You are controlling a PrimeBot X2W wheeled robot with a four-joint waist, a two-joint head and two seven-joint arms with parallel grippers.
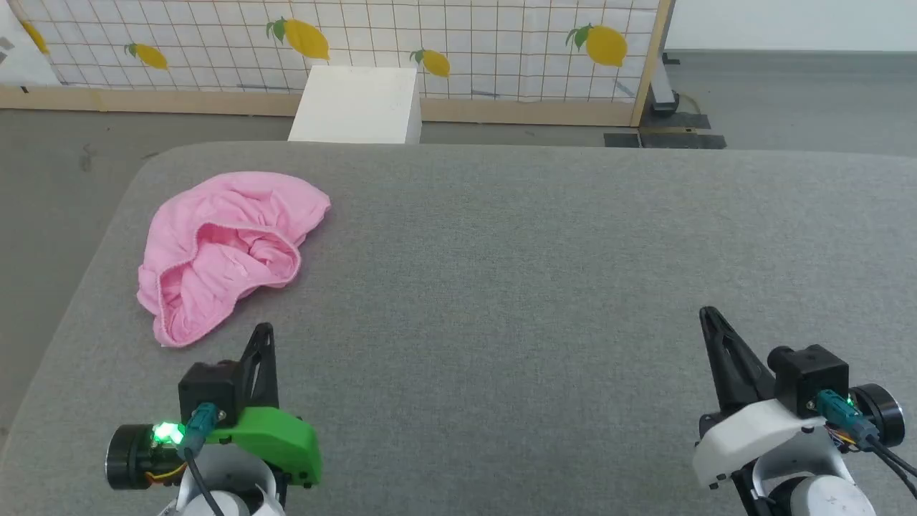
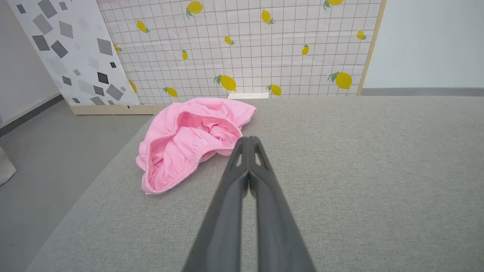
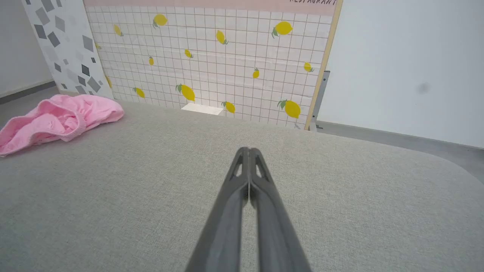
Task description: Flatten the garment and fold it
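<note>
The garment (image 1: 226, 247) is a light pink cloth lying crumpled in a heap on the grey padded table (image 1: 544, 287), near its far left corner, with the gathered waistband gaping toward me. In the left wrist view the garment (image 2: 191, 139) lies just ahead and left of my fingers. My left gripper (image 1: 263, 330) is shut and empty, hovering just short of the heap's near edge. Far to the right, my right gripper (image 1: 708, 313) is shut with nothing in it; from its wrist the garment (image 3: 56, 121) shows at the far left.
A white box (image 1: 358, 106) stands on the floor just beyond the table's far edge. Behind it a lemon-patterned tiled panel (image 1: 458, 36) closes the back. The table's left edge (image 1: 79, 287) drops to grey floor close beside the garment.
</note>
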